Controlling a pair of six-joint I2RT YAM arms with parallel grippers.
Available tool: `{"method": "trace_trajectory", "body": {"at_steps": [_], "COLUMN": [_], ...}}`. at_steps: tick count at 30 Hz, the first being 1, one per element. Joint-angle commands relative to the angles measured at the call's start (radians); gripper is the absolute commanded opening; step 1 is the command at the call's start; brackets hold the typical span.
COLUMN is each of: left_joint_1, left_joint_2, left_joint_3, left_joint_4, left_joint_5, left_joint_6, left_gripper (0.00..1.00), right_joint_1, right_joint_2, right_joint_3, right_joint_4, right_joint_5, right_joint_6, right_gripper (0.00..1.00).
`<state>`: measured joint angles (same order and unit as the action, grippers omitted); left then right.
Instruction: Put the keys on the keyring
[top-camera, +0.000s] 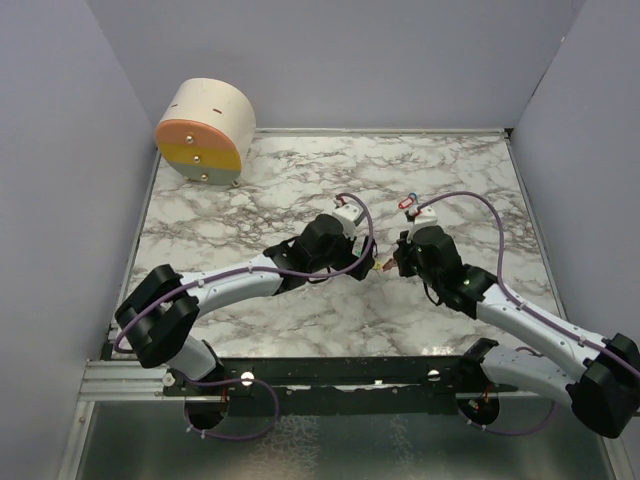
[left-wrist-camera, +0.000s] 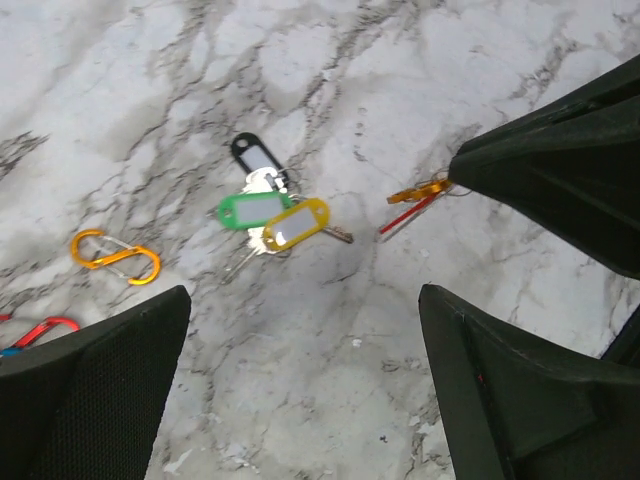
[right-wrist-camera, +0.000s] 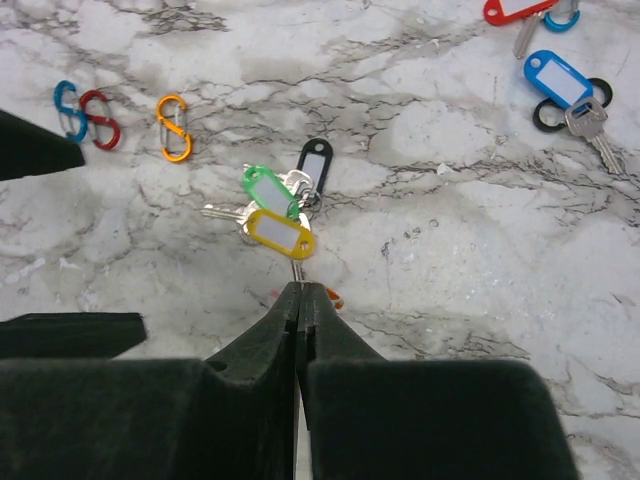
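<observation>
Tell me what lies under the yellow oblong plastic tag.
Silver key blades stick out from beneath the yellow oblong plastic tag, which lies against the green plastic tag. How the keys join beneath it is covered.

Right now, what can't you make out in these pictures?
Right wrist view: orange clip in the shut right hand, mostly hidden by its fingers.
Right wrist view: red-tagged key, cut by the top edge.
Left wrist view: red carabiner, partly behind the open left hand.
</observation>
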<state>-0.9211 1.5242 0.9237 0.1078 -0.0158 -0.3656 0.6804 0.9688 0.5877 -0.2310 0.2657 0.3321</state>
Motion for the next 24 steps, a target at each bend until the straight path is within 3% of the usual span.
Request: {"method": "trace_trajectory", "body": {"at_steps": [1, 9, 24], "left_joint_1": [0.045, 0.057, 0.068], "left_joint_2": [-0.076, -0.147, -0.24], "left_joint_3": [-0.063, -0.129, -0.195], "left_joint_4": [0.049, 0.046, 0.044], "left_joint_5": [-0.075, -0.107, -0.161], "left_joint_6": [-0.057, -0.064, -0.063], "left_gripper": [0.99, 0.99, 0.99], "right_joint_1": [-0.003, -0.055, -0.266], "right_joint_2": [0.098, 0.292, 0.553], "right_joint_3": [0.089, 0.225, 0.368], "right_joint_4": [0.013, 0.061, 0.153], "right_joint_5": [0.111, 0.131, 0.06], "right_joint_6": [0.017, 0.011, -0.056], "right_gripper": [0.01, 0.01, 0.01]}}
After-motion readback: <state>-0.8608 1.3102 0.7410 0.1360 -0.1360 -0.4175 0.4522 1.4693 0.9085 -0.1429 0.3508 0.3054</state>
